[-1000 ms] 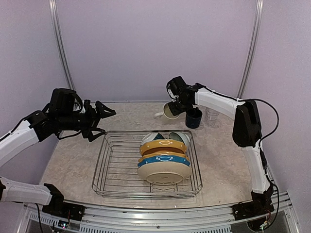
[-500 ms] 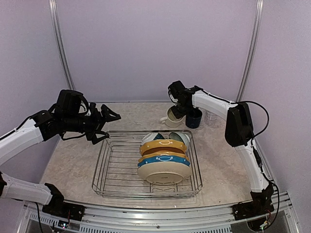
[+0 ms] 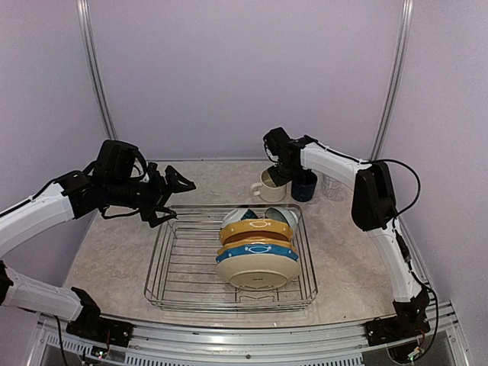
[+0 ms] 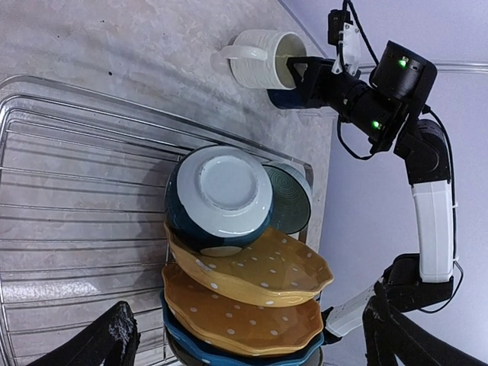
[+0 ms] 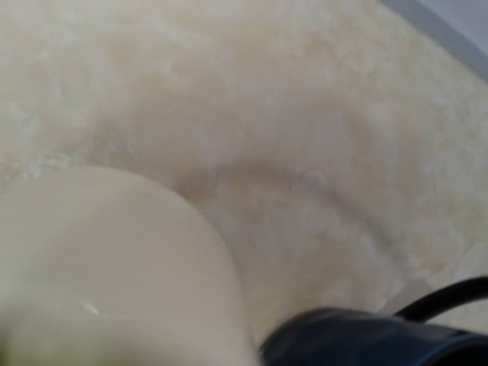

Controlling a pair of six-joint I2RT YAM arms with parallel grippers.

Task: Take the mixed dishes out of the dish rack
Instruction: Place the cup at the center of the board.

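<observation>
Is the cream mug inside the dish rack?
No, the cream mug sits on the table beyond the dish rack, next to the navy mug.

**A:** Where is the cream mug (image 3: 268, 187) sitting?

**B:** It is standing upright on the bench, right under the right claw (image 3: 280, 176), whose fingers are reaching to its rim. The navy mug (image 3: 305, 186) is standing just beside it, and a clear tumbler (image 3: 333, 184) is sitting a little further along.

**A:** And the dish rack (image 3: 175, 259)?

**B:** The silver wire rack is lying just beneath the left claw (image 3: 181, 200). At its end away from that claw, two mustard plates (image 3: 255, 227), a blue-rimmed plate (image 3: 255, 252) and a cream plate (image 3: 257, 271) are leaning in a row. A teal-and-white bowl (image 3: 238, 216) is resting on edge at the row's end nearest the right claw.
</observation>
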